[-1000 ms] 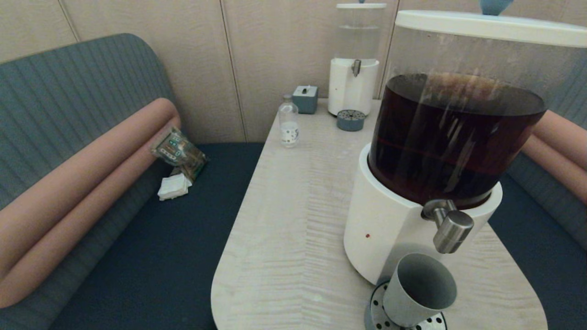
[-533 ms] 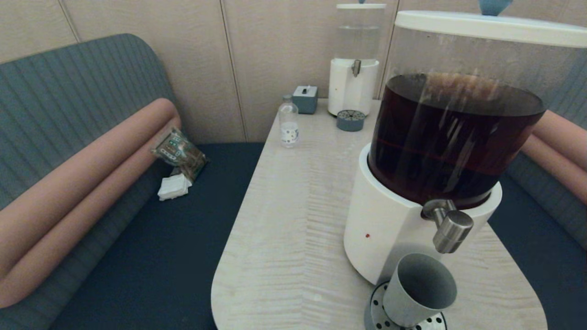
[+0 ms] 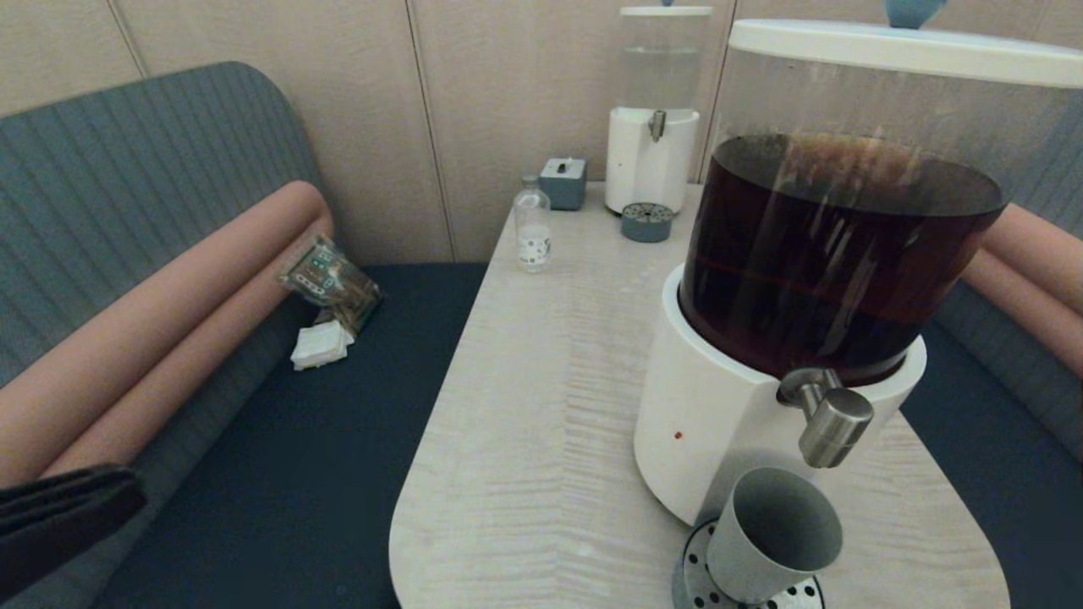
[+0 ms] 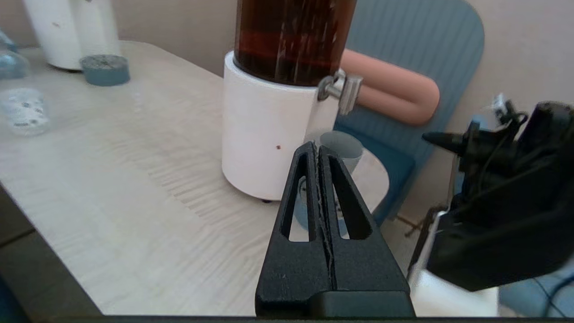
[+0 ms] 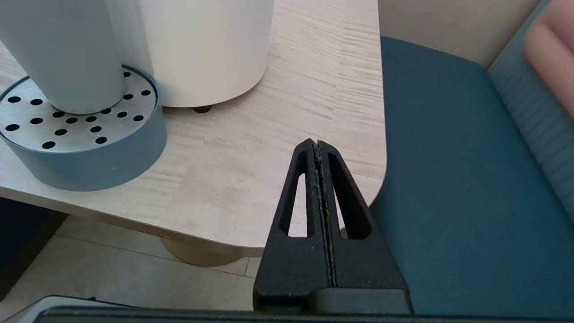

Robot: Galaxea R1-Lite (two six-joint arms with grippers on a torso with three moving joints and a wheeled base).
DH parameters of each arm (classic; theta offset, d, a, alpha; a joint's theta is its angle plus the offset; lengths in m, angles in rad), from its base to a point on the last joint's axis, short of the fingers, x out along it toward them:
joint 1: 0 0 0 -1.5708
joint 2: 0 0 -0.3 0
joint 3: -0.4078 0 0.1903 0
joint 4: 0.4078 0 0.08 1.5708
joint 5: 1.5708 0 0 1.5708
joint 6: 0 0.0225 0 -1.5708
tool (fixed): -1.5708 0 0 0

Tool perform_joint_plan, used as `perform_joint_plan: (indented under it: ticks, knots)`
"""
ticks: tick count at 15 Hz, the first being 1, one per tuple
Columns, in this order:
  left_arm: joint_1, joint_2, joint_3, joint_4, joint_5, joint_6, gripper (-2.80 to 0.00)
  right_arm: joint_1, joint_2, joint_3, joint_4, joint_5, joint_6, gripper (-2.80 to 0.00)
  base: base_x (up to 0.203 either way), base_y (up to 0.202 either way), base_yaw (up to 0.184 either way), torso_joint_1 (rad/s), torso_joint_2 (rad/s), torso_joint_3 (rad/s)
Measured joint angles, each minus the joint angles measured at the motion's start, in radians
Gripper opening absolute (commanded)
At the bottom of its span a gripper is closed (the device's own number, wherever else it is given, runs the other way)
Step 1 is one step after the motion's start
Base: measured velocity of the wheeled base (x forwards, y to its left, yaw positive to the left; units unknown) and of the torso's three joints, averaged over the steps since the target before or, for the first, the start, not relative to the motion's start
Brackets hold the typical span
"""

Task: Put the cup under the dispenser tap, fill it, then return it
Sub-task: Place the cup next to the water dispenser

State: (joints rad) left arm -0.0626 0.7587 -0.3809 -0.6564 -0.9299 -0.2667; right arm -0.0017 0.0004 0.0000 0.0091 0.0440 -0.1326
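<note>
The grey cup (image 3: 761, 541) stands empty on the perforated drip tray (image 3: 695, 579), right below the steel dispenser tap (image 3: 833, 419) of the big white-based dispenser (image 3: 702, 423) holding dark brown liquid. My left gripper (image 4: 317, 146) is shut and empty, off the table's near-left side, pointing toward the cup (image 4: 345, 150) and the tap (image 4: 346, 89). Its dark arm (image 3: 59, 516) shows at the head view's lower left corner. My right gripper (image 5: 316, 142) is shut and empty, low by the table's near-right corner, a little way from the cup (image 5: 67, 54) and the tray (image 5: 89, 148).
At the table's far end stand a small clear-liquid dispenser (image 3: 651, 161), its blue drip tray (image 3: 647, 222), a grey box (image 3: 563, 182) and a clear bottle (image 3: 533, 228). A snack packet (image 3: 330, 279) and white napkins (image 3: 321, 345) lie on the left bench.
The dark left arm has come into the head view at the lower left corner. The cup, tray and dispenser have not moved.
</note>
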Motion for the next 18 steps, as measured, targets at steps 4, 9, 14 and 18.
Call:
perform_joint_plan:
  ticks: [4,9,14,18]
  knots:
    - [-0.012,0.191,0.071,-0.223,-0.049,0.004,-2.8,0.0,0.0,0.0,0.0,0.0,0.0,-2.8,0.0,0.0,0.0,0.0,0.0,0.0]
    - [-0.028,0.437,0.115,-0.358,-0.086,0.153,0.0,0.0,0.0,0.0,0.0,0.0,0.0,-2.8,0.0,0.0,0.0,0.0,0.0,0.0]
    - [-0.046,0.655,0.113,-0.366,-0.084,0.335,0.0,0.0,0.0,0.0,0.0,0.0,0.0,-2.8,0.0,0.0,0.0,0.0,0.0,0.0]
    - [-0.133,0.801,0.047,-0.37,-0.124,0.531,0.0,0.0,0.0,0.0,0.0,0.0,0.0,-2.8,0.0,0.0,0.0,0.0,0.0,0.0]
